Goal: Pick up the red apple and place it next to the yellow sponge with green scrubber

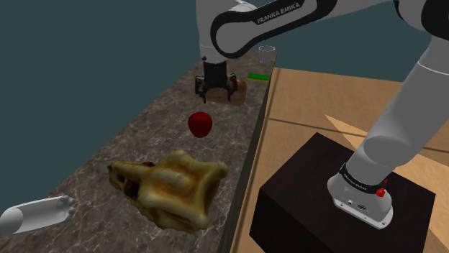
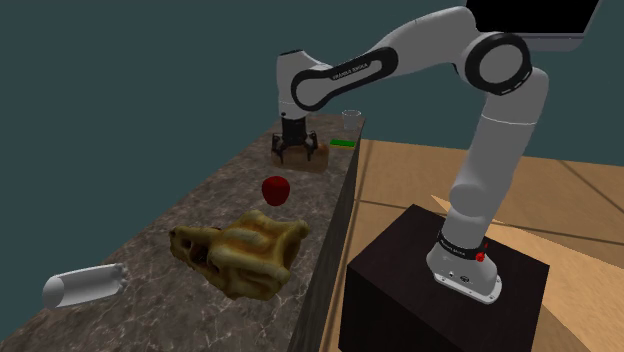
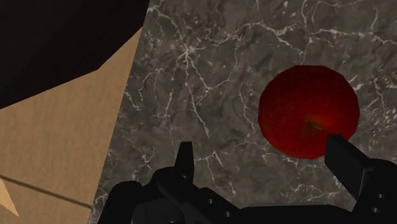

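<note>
Currently the red apple point(image 1: 200, 123) is sitting on the dark marble counter point(image 1: 144, 136), roughly midway along it and touching nothing else. The black gripper point(image 1: 216, 90) is hanging over the counter's far stretch, beyond the apple in the shoulder view and close by a brownish block point(image 1: 239, 92). Its fingers are standing spread apart and are pinching nothing. In the wrist view the apple is lying on the marble just beside one finger point(image 3: 350, 159), which is covering a little of its edge, rather than between the two. The sponge point(image 1: 258, 76), showing as a thin green strip, is lying at the counter's edge just past the brownish block, well apart from the apple. A clear glass point(image 1: 267, 52) is standing behind it. Nearer the camera, a tan, bony-looking lump point(image 1: 173, 185) is lying across the counter, and a pale grey cylinder point(image 1: 36, 214) is resting on its side at the shoulder view's lower left. The white arm point(image 1: 288, 21) is arching over from the dark stand point(image 1: 302, 187), which is sitting on a tan wooden floor point(image 1: 324, 93).
</note>
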You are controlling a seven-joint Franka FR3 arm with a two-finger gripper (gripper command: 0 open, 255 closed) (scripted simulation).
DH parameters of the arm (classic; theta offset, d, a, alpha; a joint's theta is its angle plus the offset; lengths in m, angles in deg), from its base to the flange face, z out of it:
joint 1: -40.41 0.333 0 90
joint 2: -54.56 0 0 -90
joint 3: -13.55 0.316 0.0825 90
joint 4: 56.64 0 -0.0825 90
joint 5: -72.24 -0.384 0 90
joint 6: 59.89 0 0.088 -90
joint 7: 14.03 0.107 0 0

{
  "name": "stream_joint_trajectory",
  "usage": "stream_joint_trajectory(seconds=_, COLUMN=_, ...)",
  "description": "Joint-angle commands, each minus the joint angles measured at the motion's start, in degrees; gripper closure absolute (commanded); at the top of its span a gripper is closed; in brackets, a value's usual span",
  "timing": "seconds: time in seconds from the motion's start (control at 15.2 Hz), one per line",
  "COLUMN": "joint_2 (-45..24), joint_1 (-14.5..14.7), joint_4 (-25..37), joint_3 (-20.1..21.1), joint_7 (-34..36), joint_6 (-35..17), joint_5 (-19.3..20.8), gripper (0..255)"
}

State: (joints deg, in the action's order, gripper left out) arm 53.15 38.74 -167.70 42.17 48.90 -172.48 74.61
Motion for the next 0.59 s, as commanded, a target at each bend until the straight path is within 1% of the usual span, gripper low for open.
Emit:
stream_joint_trajectory(seconds=0.0, joint_2=-4.5, joint_1=0.7, joint_4=4.0, joint_3=0.5, joint_7=4.3, joint_6=0.2, joint_5=1.8, gripper=0)
stream_joint_trajectory(seconds=0.26, joint_2=-14.8, joint_1=3.4, joint_4=13.6, joint_3=0.1, joint_7=12.1, joint_6=0.7, joint_5=6.0, gripper=0)
stream_joint_trajectory(seconds=0.33, joint_2=-16.4, joint_1=4.0, joint_4=15.3, joint_3=-0.1, joint_7=13.2, joint_6=0.9, joint_5=6.6, gripper=0)
stream_joint_trajectory(seconds=0.53, joint_2=-17.0, joint_1=4.1, joint_4=13.7, joint_3=-0.4, joint_7=13.4, joint_6=-1.2, joint_5=6.9, gripper=0)
